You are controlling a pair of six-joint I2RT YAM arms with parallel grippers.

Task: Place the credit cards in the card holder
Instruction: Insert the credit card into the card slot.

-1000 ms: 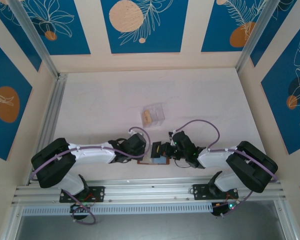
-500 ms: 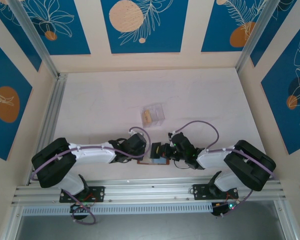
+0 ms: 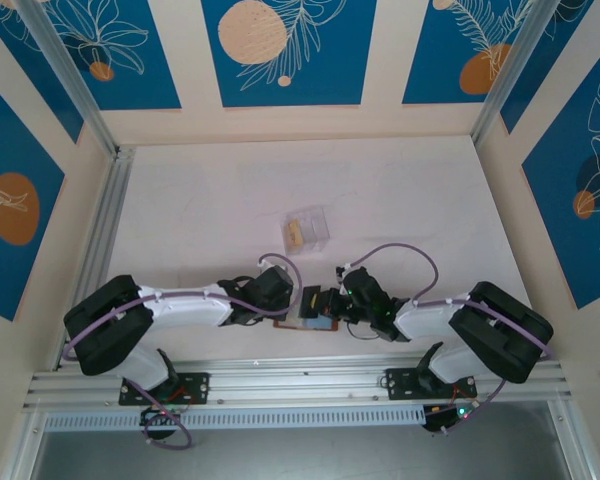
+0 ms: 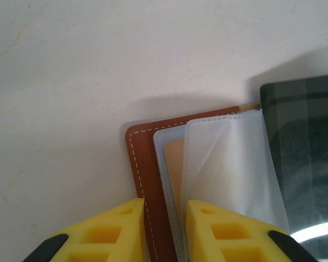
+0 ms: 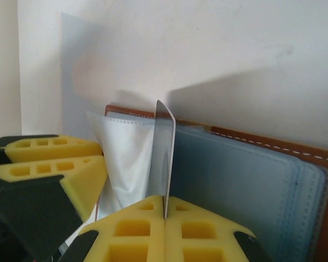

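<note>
two robot arms meet low over a white desk [image 4: 87,65], near its front edge. they are working on a small brown leather card holder with a blue-grey lining [image 4: 138,164] that lies open on the desk. the left hand [image 4: 165,213] has its yellow foam fingers part open at the holder's left end. the stitched brown cover and a blue-grey pocket layer lie flat beneath the gap between them. a milky translucent sleeve [image 4: 229,169] stands lifted from the holder just beside those fingers. the right hand [image 5: 165,210] is pressed together on a thin glossy black credit card [image 5: 165,147]. the card is held upright on its edge, its free end pointing at the gap beside the lifted sleeve.

the step in hand looks like insertion: the card is at the pocket mouth, not yet seated. the next move calls for lining the card's leading edge up with the opening and sliding it in, while the left hand stops the holder skidding. a tilted card could snag the soft sleeve.

count:
- one card holder
- one black card, in the right hand
- one tan card [image 4: 175,164], showing through a pocket
- one clear plastic box [image 3: 310,228], farther back and well apart, with something tan inside
- two hands
</note>
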